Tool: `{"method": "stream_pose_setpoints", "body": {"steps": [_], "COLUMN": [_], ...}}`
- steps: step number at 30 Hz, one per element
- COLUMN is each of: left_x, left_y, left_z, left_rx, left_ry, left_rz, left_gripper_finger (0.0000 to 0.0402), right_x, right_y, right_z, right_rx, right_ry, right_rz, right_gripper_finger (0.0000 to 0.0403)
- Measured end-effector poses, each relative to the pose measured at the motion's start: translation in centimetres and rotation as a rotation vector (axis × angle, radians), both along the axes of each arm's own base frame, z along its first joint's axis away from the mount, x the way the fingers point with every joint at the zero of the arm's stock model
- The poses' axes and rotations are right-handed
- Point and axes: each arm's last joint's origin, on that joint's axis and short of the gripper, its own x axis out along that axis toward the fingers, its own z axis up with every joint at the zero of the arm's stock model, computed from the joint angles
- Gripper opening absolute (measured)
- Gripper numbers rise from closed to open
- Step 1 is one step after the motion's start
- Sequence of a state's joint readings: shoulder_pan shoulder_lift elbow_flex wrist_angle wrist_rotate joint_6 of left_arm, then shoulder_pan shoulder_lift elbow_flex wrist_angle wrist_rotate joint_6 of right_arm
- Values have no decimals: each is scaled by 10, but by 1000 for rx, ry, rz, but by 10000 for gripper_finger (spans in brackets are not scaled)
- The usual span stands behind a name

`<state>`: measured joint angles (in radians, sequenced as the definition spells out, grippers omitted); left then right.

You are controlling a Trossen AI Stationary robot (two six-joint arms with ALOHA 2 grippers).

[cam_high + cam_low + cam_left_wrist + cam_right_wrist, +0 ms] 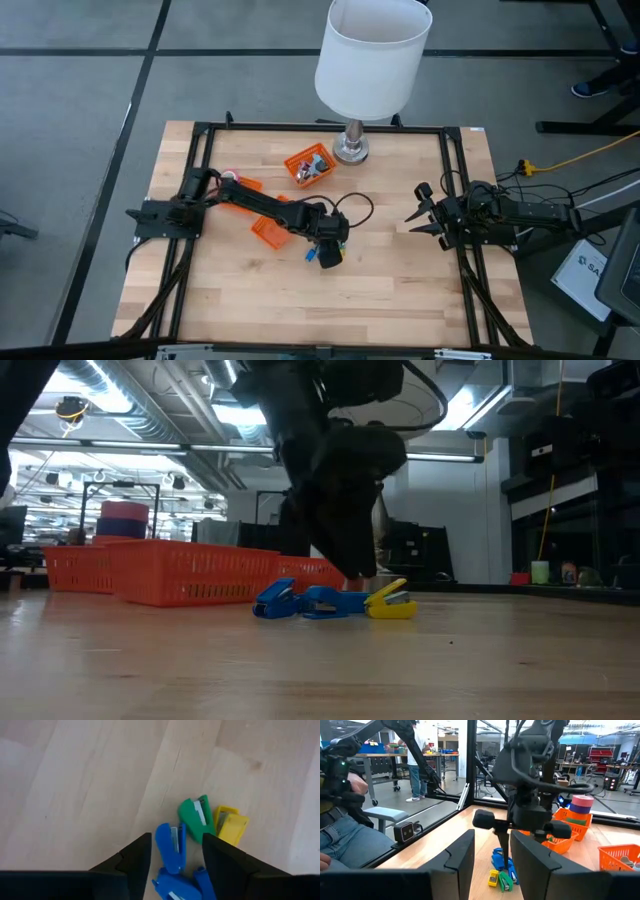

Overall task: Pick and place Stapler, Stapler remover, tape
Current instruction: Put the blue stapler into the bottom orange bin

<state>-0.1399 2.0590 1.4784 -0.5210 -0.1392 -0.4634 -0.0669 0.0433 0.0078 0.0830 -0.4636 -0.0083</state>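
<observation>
Several small staplers lie flat in a cluster on the wooden table: a blue one (pixel 170 847), a green one (pixel 194 817), a yellow one (pixel 231 826) and more blue ones (pixel 175 887). My left gripper (pixel 176 862) hangs open just above them, pointing steeply down. Its fingers stand on either side of the blue stapler's near end without touching it. In the low view the staplers (pixel 325 602) lie below the gripper (pixel 350 565). Stacked tape rolls (pixel 582 804), red over purple, sit on an orange basket. My right gripper (pixel 418 216) waits open at the table's right side.
An orange basket (pixel 310 165) with small items stands at the back, near a lamp's base (pixel 350 150). Another orange basket (pixel 268 230) sits under my left arm. A white lampshade (pixel 372 55) hangs over the far edge. Bare wood lies toward the near edge.
</observation>
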Motion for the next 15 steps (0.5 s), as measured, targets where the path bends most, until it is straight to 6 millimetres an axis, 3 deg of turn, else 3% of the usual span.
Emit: {"method": "stream_pose_setpoints", "body": {"steps": [15], "left_x": [-1], "left_y": [-11], "left_z": [-10], "left_rx": [92], "left_ry": [28], "left_rz": [-35], "left_gripper_finger": [230], "right_x": [0], "right_y": [0], "right_z": [0], "right_rx": [0], "right_ry": [1], "right_rz": [0], "right_gripper_finger": [129]}}
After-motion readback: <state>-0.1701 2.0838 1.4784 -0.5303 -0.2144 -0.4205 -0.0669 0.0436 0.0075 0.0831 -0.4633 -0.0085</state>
